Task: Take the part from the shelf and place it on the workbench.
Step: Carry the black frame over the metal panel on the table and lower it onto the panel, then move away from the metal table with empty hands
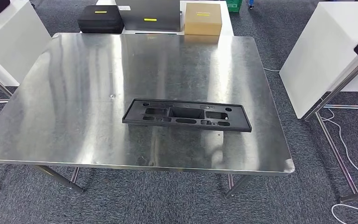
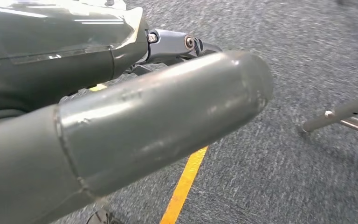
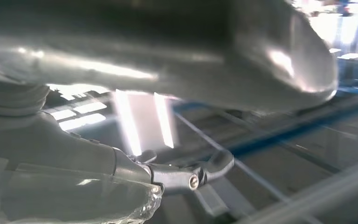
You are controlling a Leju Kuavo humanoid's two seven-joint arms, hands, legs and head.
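The part (image 1: 186, 115), a long flat black plastic panel with several cut-outs, lies flat on the steel workbench (image 1: 98, 79), right of centre and toward the front edge. Nothing touches it. In the left wrist view my left hand (image 2: 168, 102) hangs over grey carpet, thumb stretched out and fingers apart, holding nothing. In the blurred right wrist view my right hand (image 3: 168, 93) has its thumb and fingers spread with nothing between them.
Beyond the far edge of the bench stand a black case (image 1: 100, 18), a grey box (image 1: 150, 15) and a cardboard box (image 1: 203, 18). White tables (image 1: 326, 51) flank the bench. Cables (image 1: 349, 154) lie on the carpet at right. A yellow floor line (image 2: 184, 184) runs below my left hand.
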